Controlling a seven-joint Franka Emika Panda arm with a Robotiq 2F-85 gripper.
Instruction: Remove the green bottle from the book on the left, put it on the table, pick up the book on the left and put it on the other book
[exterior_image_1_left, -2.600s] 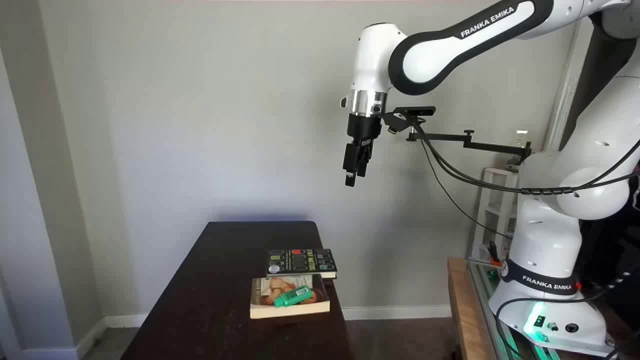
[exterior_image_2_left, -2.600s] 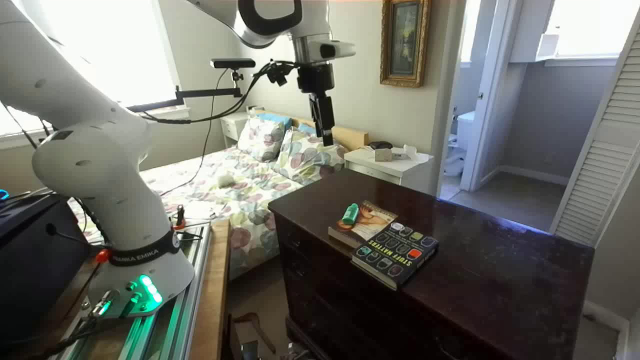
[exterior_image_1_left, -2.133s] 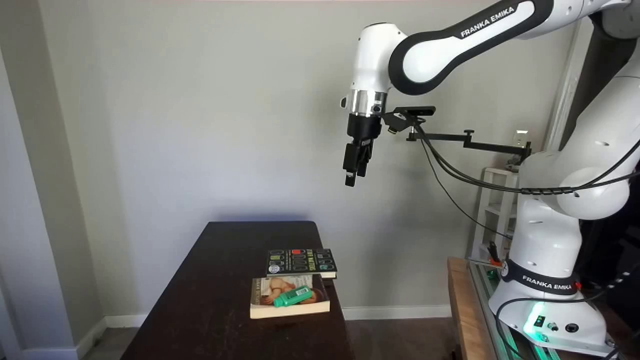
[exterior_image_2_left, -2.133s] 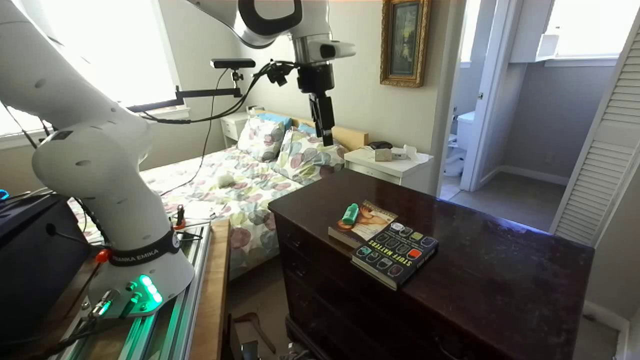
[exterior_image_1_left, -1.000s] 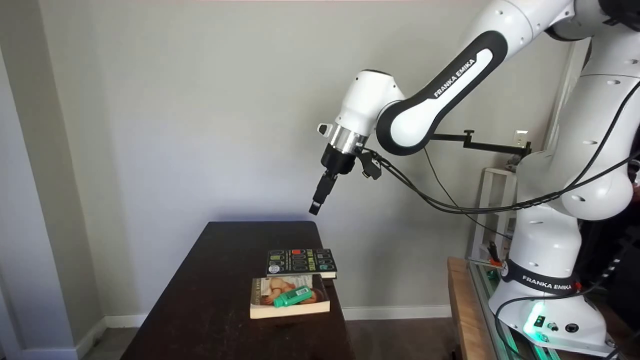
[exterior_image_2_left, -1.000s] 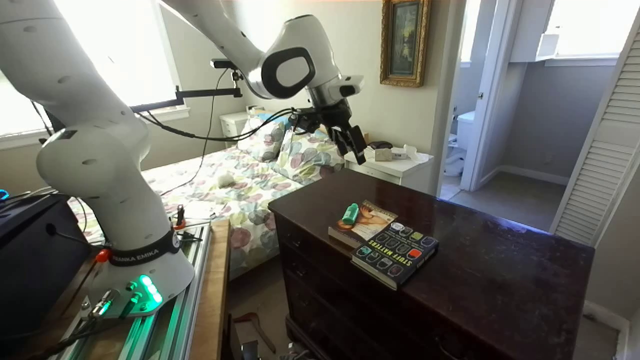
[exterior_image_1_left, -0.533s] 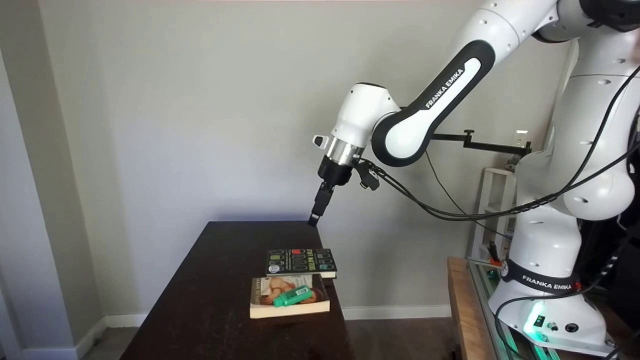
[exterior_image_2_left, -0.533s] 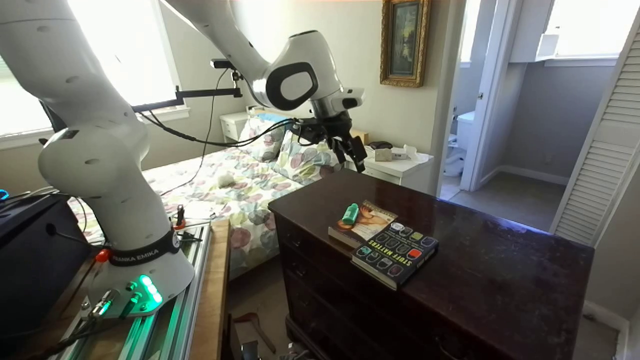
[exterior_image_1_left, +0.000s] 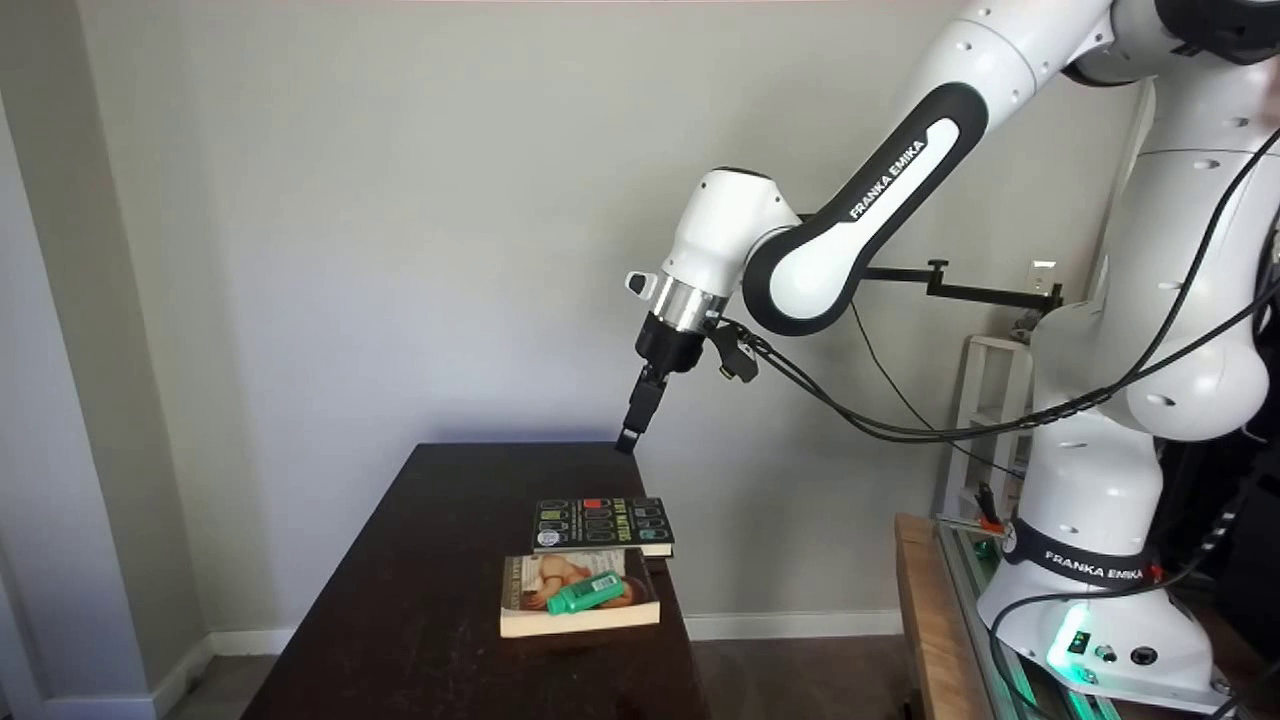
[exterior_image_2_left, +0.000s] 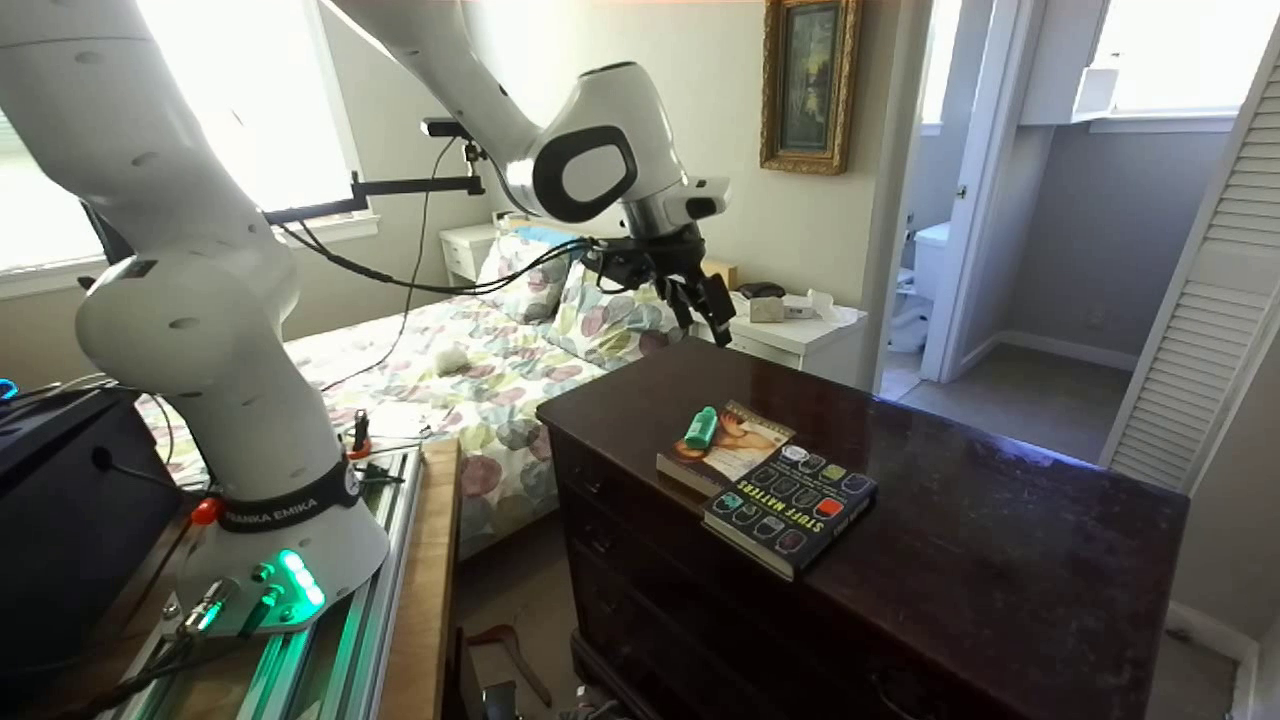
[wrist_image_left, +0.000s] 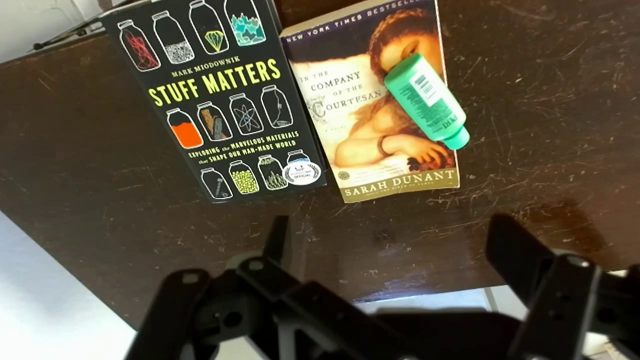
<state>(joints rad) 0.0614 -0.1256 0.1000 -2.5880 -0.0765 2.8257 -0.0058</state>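
While the tool hangs above the counter with jaws spread and nothing between them, the green bottle lies on its side below the tool, on the tan book and apart from the jaws. Plastic by its look, it is probably light, slightly yielding and prone to roll; a gentle hold across mid-body should serve best.

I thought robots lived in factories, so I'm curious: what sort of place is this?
Most likely a bedroom in someone's home. In an exterior view there is a bed with patterned pillows, and a white nightstand near its head.
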